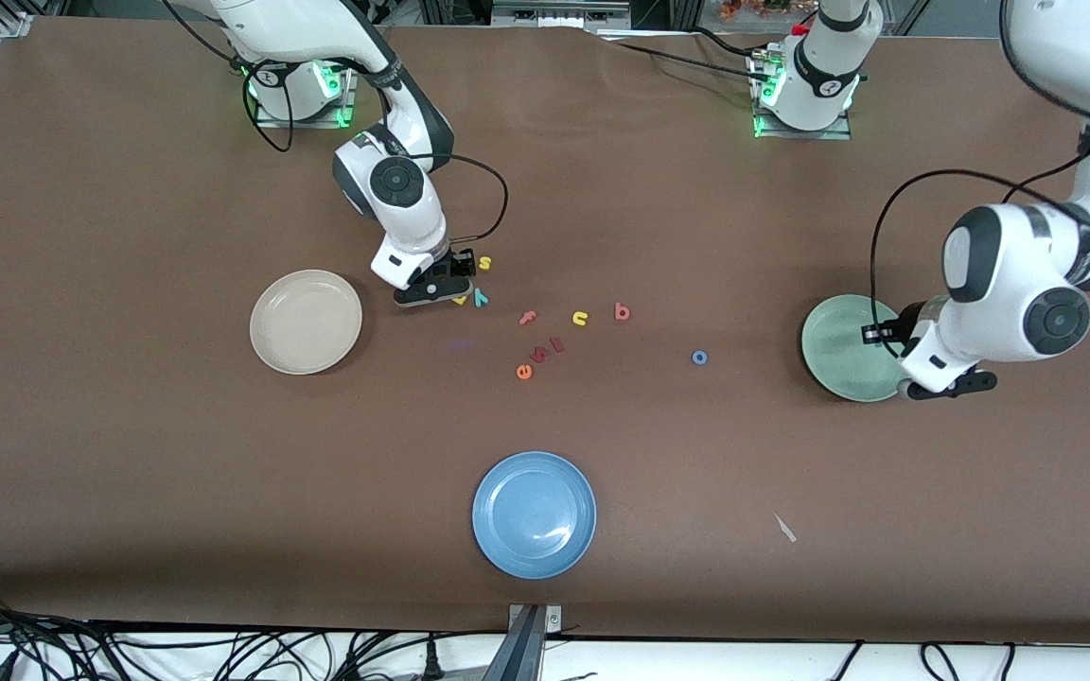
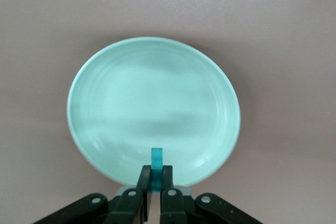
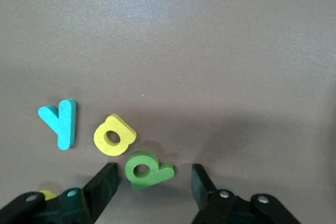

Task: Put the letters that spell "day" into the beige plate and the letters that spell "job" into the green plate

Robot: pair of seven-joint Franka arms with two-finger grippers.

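My right gripper (image 3: 153,183) is low over the table and open, with the green d (image 3: 147,170) lying between its fingers and touching neither. Beside the d lie the yellow a (image 3: 114,135) and the teal y (image 3: 60,123). In the front view that gripper (image 1: 455,284) hides the d; the y (image 1: 481,297) shows next to it. The beige plate (image 1: 306,322) lies toward the right arm's end. My left gripper (image 2: 156,178) is shut on the teal j (image 2: 156,159) above the rim of the green plate (image 2: 152,98). The red-pink b (image 1: 622,311) and blue o (image 1: 698,357) lie mid-table.
A yellow s (image 1: 483,263), pink f (image 1: 528,318), yellow u (image 1: 580,319), a small pink letter (image 1: 556,345) and an orange e (image 1: 524,371) are scattered mid-table. A blue plate (image 1: 534,514) sits nearer the front camera. A white scrap (image 1: 784,528) lies beside it.
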